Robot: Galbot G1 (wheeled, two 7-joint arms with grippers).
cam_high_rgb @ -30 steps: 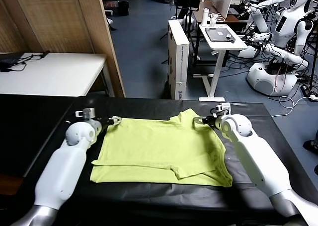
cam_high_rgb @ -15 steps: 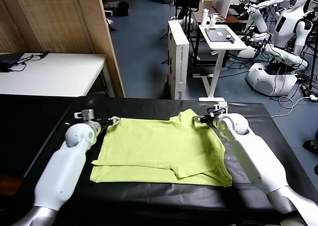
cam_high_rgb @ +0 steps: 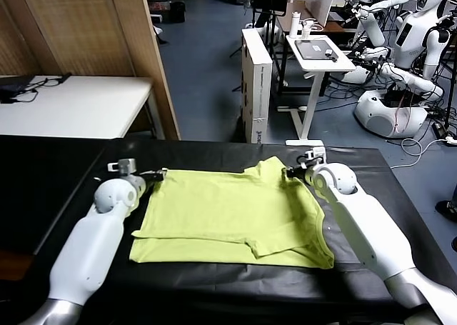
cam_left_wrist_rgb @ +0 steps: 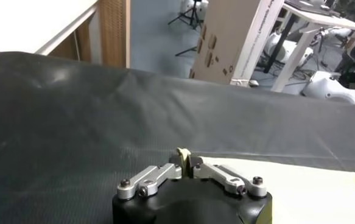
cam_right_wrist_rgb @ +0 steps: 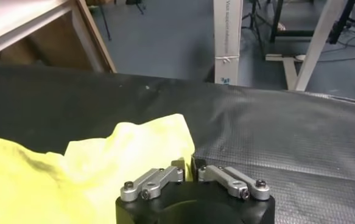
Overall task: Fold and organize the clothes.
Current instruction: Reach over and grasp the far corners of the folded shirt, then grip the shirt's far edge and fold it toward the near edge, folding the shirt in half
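Since a second ago we see both claws close: left claw (cam_left_wrist_rgb: pixel 187 162) and right claw (cam_right_wrist_rgb: pixel 193 165) pinch the lime-green cotton T-shirt's (cam_high_rgb: pixel 235 214) far corners on the black desk (cam_high_rgb: pixel 64 175).

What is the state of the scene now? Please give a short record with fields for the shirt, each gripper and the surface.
shirt: yellow-green T-shirt, lying partly folded on the table
left gripper: shut on the T-shirt at its far left corner
right gripper: shut on the T-shirt at its far right edge
surface: black table
background: white desk, cardboard box
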